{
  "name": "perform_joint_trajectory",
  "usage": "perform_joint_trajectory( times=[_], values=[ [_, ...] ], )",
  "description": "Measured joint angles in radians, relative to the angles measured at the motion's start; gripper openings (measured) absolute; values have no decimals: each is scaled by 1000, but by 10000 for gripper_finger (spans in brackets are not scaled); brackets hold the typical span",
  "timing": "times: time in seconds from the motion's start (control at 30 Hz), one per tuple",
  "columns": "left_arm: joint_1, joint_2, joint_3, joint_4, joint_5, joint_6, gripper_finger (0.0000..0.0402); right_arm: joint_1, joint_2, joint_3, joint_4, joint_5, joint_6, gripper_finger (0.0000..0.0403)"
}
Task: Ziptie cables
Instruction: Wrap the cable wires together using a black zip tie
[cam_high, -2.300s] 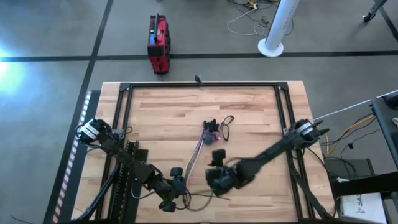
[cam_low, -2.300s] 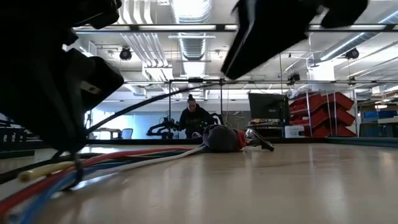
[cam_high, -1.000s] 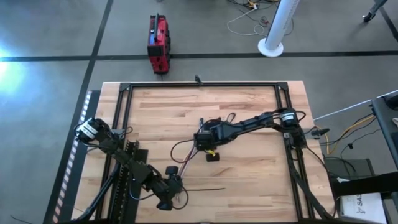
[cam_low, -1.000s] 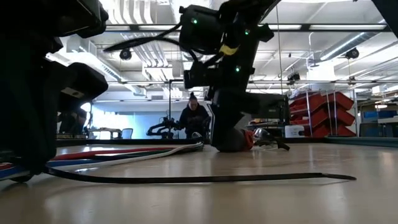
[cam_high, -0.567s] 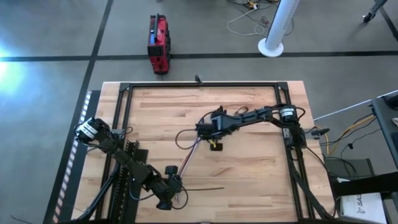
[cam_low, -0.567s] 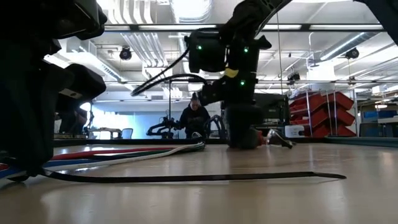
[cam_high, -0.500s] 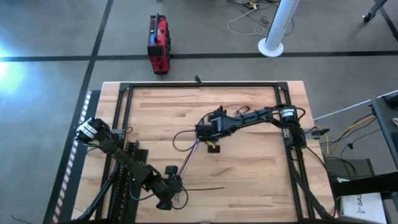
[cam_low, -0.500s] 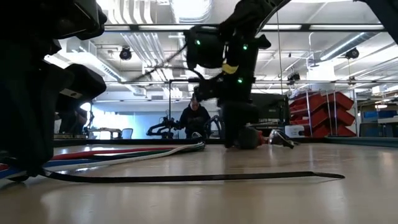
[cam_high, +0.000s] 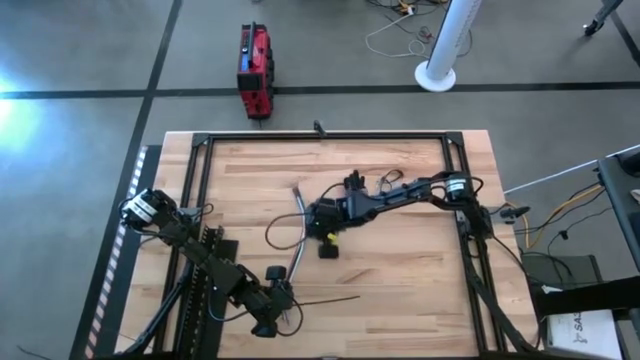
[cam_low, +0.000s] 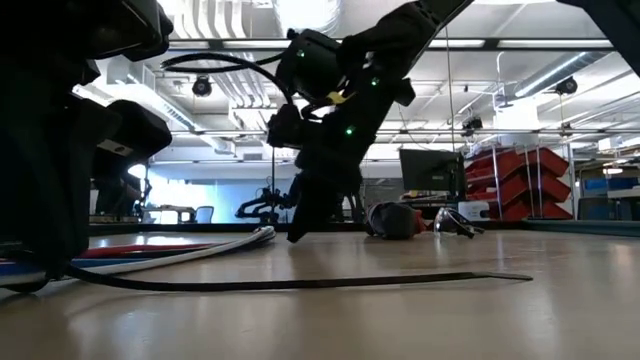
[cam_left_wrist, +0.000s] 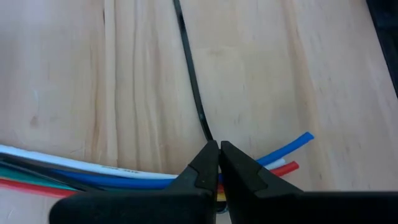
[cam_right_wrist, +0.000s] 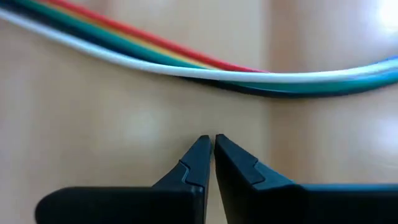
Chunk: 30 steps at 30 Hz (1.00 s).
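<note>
The left gripper (cam_high: 278, 312) sits low at the near edge of the wooden table (cam_high: 400, 290), left of centre; in its wrist view the two dark fingers (cam_left_wrist: 202, 167) are pressed together, and the ziptie (cam_left_wrist: 191, 81) runs straight out from their tips, so the fingers appear closed on its end; the ziptie (cam_high: 325, 302) lies flat on the boards, stretching from that gripper toward the right. The cables (cam_high: 298, 240) lie near the table's middle, running from the near end beside the left gripper (cam_left_wrist: 219, 149) up toward the far side; their blue, white and red ends (cam_left_wrist: 292, 149) poke out just past the left fingertips. The right gripper (cam_high: 322, 222) hangs over the middle of the table, just beside the cables (cam_right_wrist: 205, 68); its fingers (cam_right_wrist: 196, 163) are almost touching, holding nothing, with the coloured wires lying apart from the tips on the bare wood.
</note>
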Motion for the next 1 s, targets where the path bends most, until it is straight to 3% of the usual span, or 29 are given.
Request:
perform_joint_trajectory(
  times=[0.13,0.5,0.83,1.0],
  values=[
    [1,0,0,1,-12,7,0,51,8,-9,40,-103,31,11],
    [3,-2,0,2,-25,21,0,125,105,-15,430,-103,80,11],
    [3,-3,-1,-2,-39,22,0,209,15,-14,227,-102,53,11],
    [2,-3,-5,-2,-40,24,0,287,8,-14,304,-101,61,12]
  ],
)
